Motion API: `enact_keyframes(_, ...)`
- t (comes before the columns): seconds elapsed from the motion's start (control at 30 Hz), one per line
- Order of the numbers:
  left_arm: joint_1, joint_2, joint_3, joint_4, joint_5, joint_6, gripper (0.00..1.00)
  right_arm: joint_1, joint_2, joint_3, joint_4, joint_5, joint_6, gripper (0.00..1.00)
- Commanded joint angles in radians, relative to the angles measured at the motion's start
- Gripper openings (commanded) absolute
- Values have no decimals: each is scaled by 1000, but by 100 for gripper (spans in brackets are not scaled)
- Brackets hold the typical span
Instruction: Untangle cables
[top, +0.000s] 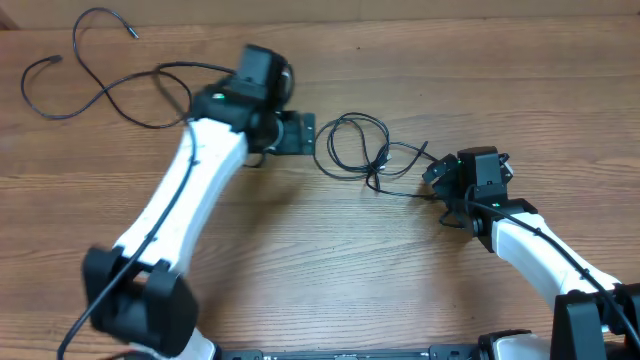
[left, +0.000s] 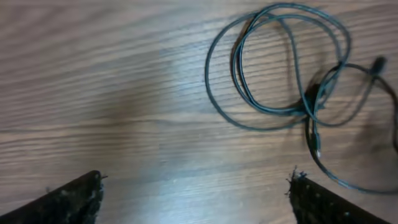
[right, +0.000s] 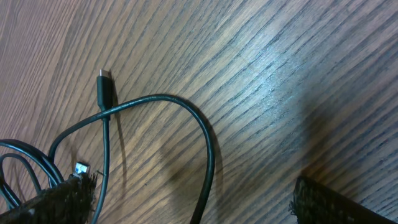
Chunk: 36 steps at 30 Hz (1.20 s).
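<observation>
Wood table (top: 400, 280) | cables (top: 378, 168) coiled between | left pincer (left: 194, 180) spread | right pincer (right: 191, 183) spread

The wooden table (top: 300, 260) is carrying tangled cables (top: 378, 166), lying in loops just right of centre, with one plug (right: 103, 87) lying flat on the grain. A loose cable (top: 104, 92) is sprawling across the far left corner.

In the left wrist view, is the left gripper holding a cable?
No, the left gripper has its fingers wide apart over bare table, and the cables lie beyond them.
</observation>
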Motion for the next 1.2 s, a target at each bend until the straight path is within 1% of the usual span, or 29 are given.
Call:
enact_keyframes(0.0, -56, 84, 2, 41, -56, -98, 91, -5, 3, 5, 5, 10, -5, 100)
enact_keyframes(0.07, -85, 123, 2, 68, -59, -98, 88, -5, 3, 5, 5, 10, -5, 100)
enact_keyframes(0.13, -107, 157, 2, 91, -60, -103, 83, -5, 3, 5, 5, 10, -5, 100)
enact_keyframes(0.2, -123, 188, 2, 106, -72, -137, 80, -5, 3, 5, 5, 10, -5, 100)
enact_keyframes(0.27, -138, 222, 2, 110, -101, -196, 78, -5, 3, 5, 5, 10, -5, 100)
enact_keyframes(0.3, -145, 241, 2, 110, -110, -224, 78, -5, 3, 5, 5, 10, -5, 100)
enact_keyframes(0.43, -148, 292, 2, 116, -115, -269, 79, -5, 3, 5, 5, 10, -5, 100)
enact_keyframes(0.67, -144, 343, 2, 177, -140, -291, 78, -5, 3, 5, 5, 10, -5, 100)
enact_keyframes(0.73, -144, 359, 2, 197, -141, -292, 75, -5, 3, 5, 5, 10, -5, 100)
enact_keyframes(0.8, -144, 371, 2, 215, -141, -292, 70, -5, 3, 5, 5, 10, -5, 100)
enact_keyframes(0.83, -144, 381, 2, 226, -142, -299, 64, -5, 3, 5, 5, 10, -5, 100)
enact_keyframes(0.9, -144, 393, 2, 230, -142, -303, 56, -5, 3, 5, 5, 10, -5, 100)
enact_keyframes(1.03, -144, 406, 2, 217, -146, -317, 54, -5, 3, 5, 5, 10, -5, 100)
enact_keyframes(1.17, -144, 409, 2, 190, -187, -318, 54, -5, 3, 5, 5, 10, -5, 100)
